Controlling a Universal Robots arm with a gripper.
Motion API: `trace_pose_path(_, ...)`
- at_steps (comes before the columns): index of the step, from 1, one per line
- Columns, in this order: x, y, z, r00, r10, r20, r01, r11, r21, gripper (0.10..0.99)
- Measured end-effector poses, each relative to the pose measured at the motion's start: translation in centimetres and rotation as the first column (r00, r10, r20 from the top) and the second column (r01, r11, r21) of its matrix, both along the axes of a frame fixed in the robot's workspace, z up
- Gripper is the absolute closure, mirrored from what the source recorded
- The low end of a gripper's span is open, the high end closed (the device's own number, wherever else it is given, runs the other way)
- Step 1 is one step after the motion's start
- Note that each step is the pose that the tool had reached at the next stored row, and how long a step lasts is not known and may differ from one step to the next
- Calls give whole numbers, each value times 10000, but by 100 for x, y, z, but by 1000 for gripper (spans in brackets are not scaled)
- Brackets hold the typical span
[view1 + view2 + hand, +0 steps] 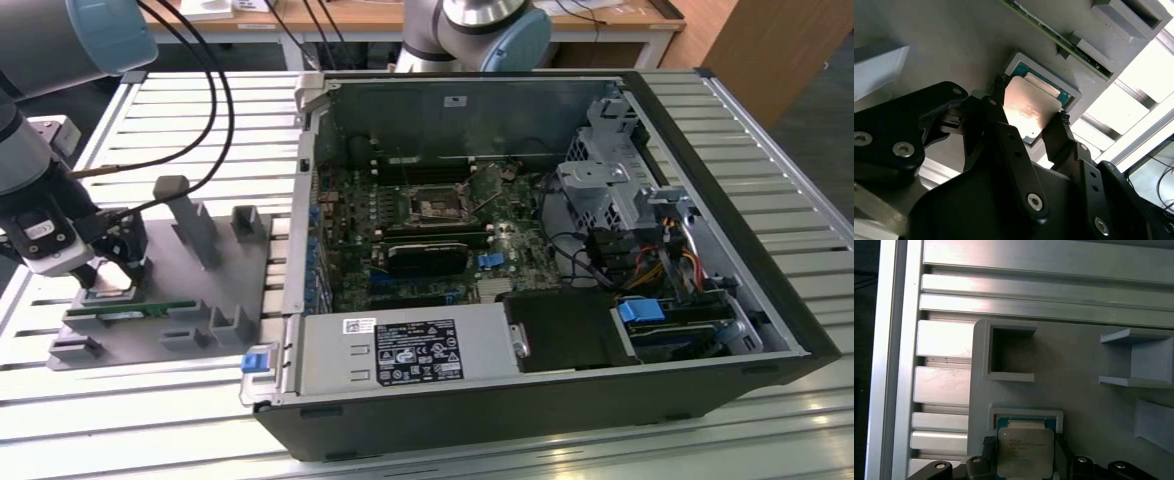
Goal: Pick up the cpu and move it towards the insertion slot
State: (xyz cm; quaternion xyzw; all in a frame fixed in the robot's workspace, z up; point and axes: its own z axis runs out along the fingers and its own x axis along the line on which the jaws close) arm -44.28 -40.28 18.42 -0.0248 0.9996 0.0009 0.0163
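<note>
The cpu (1029, 107) (1024, 450), a flat square chip with a silvery top, sits between my two black fingers. It rests in its pale square pocket (1024, 413) in the grey fixture (187, 300). My gripper (1030, 100) (1024, 445) is closing on the chip, one finger beside each opposite edge. In the exterior view my gripper (114, 270) hangs low over the fixture's end at that view's left. The insertion slot (438, 207), a dark square socket with a metal frame, lies on the motherboard inside the open computer case, well off toward that view's right.
A green memory stick (127, 310) (1054, 30) lies in the fixture beside the pocket. Grey upright posts (187, 225) rise from the fixture. The case wall (310, 200) stands between fixture and motherboard. A second arm's base (474, 35) stands behind the case. Slatted aluminium table (174, 400) lies all around.
</note>
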Motion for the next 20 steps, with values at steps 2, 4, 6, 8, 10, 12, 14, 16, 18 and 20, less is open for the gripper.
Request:
trace_pose_path(2, 0, 0, 2, 10000, -1, -1, 1, 10000, 2, 541)
trace_pose_path(4, 0, 0, 2, 10000, 0, 0, 0, 10000, 2, 545)
trace_pose_path(6, 1, 0, 5, 10000, 0, 2, 0, 10000, 4, 545)
trace_pose_path(8, 1, 0, 17, 10000, 0, 1, 0, 10000, 3, 545)
trace_pose_path(10, 1, 0, 30, 10000, 0, 1, 0, 10000, 1, 545)
trace_pose_path(12, 1, 0, 46, 10000, 0, 1, 0, 10000, 0, 545)
trace_pose_path(14, 1, 0, 59, 10000, 0, 1, 0, 10000, -12, 545)
trace_pose_path(16, 0, 0, 71, 10000, 0, 0, 0, 10000, -18, 545)
trace_pose_path(18, 1, 0, 81, 10000, 0, 2, 0, 10000, -18, 545)
trace_pose_path(20, 1, 0, 92, 10000, 0, 1, 0, 10000, -18, 545)
